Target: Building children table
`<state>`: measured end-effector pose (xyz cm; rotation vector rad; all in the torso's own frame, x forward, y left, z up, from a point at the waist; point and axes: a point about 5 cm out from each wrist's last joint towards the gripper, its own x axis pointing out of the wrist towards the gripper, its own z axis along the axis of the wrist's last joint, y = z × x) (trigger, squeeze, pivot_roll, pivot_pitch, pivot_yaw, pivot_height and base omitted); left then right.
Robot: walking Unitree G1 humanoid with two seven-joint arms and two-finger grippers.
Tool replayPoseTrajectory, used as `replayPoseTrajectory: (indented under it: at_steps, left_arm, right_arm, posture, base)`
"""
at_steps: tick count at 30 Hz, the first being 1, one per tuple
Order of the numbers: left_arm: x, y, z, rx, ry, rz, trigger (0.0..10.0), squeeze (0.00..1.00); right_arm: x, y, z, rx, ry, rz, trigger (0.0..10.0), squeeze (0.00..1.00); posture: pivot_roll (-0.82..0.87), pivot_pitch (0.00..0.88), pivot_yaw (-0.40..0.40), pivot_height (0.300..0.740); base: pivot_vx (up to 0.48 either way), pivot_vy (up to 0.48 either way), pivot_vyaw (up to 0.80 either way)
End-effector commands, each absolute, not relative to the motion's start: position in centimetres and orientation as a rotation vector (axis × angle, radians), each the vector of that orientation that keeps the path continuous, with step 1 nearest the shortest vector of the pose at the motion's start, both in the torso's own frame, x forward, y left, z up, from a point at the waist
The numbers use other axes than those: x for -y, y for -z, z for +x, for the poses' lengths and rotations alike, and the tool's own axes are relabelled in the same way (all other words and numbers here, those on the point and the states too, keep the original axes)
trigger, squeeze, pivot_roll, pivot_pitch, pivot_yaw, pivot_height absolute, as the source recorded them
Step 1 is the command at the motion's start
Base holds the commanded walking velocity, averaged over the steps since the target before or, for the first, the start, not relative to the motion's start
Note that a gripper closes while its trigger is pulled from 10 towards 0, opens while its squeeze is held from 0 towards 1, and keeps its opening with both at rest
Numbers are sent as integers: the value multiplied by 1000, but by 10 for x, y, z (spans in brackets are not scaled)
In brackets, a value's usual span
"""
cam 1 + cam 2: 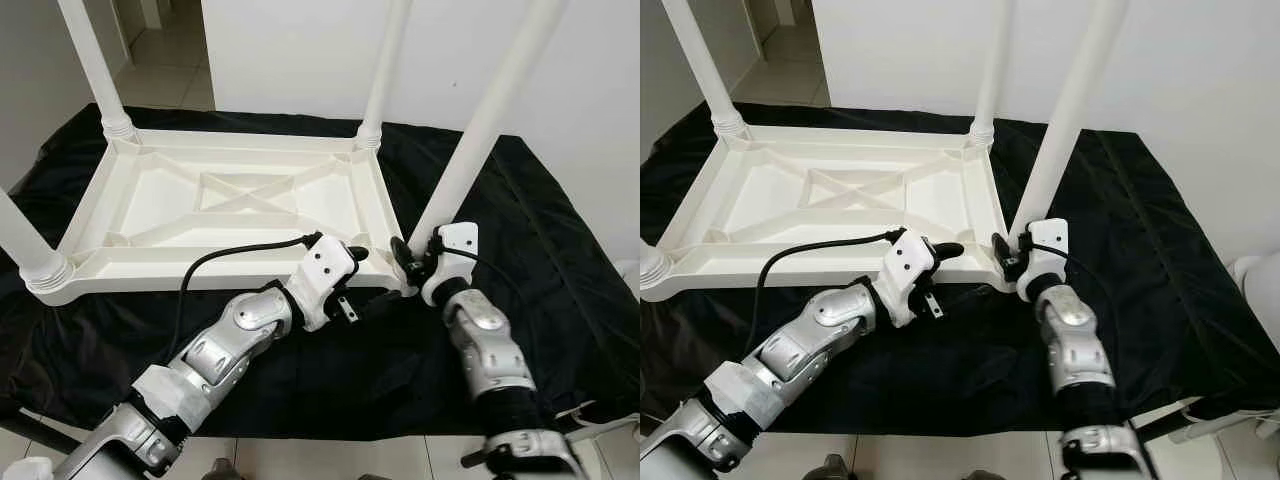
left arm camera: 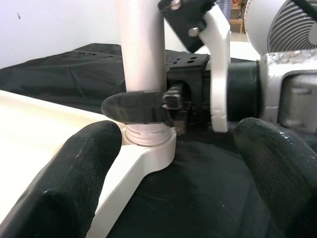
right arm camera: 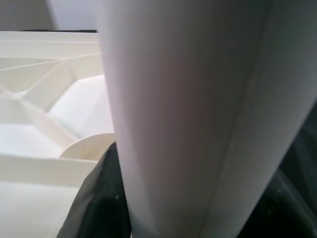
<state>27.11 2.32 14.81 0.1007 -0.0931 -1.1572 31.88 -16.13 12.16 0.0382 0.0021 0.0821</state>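
On the black cloth [image 1: 560, 250] that covers the tabletop, the white children's table [image 1: 240, 205] lies upside down, its ribbed underside facing up and its frame running along the cloth's far-left part. Three legs already stand in the far-left, far-right and near-left corner sockets. The fourth leg [image 1: 490, 120] rises from the near-right corner socket [image 2: 148, 148], its long axis leaning a little up and away toward the cloth's right edge rather than standing quite plumb.

The right tool [image 1: 412, 258] is clenched on that leg just above the socket; the left wrist view shows one black finger [image 2: 133, 107] wrapped across the leg's base, right above the threaded collar. The left tool [image 1: 362, 280] is released, its fingers spread, and it sits at the near rim of the table frame just beside the same corner, pointing at the socket without touching the leg.

Judging from this, the last leg is being seated. The move ahead turns on the leg's axis: it has to line up straight with the socket, which lies directly below the right tool's grip. The right arm is the nearer one and already holds the leg, while the left is placed to steady the frame.
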Motion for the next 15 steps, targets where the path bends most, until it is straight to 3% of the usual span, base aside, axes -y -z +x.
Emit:
replayPoseTrajectory:
  at_steps: [1, 7, 10, 15]
  left_arm:
    - [-19, -147, 262, 88, 1397, 135, 10000, 0]
    - [-17, -147, 262, 91, 1399, 130, 10000, 0]
    - [-17, -148, 263, 91, 1399, 131, 10000, 0]
    - [-18, -148, 263, 91, 1399, 132, 10000, 0]
  right_arm:
    - [172, -113, 314, -54, 74, 81, 10000, 0]
    - [154, -115, 309, -66, 248, 94, 10000, 0]
    - [131, -121, 309, -50, 192, 137, 10000, 0]
    - [131, -124, 308, -37, 166, 147, 10000, 0]
  posture:
    - [-6, 0, -52, 740]
    - [-7, 0, -52, 740]
    - [-5, 0, -51, 740]
    - [-4, 0, -52, 740]
  base:
    - [0, 0, 0]
    - [0, 0, 0]
    - [0, 0, 0]
    - [0, 0, 0]
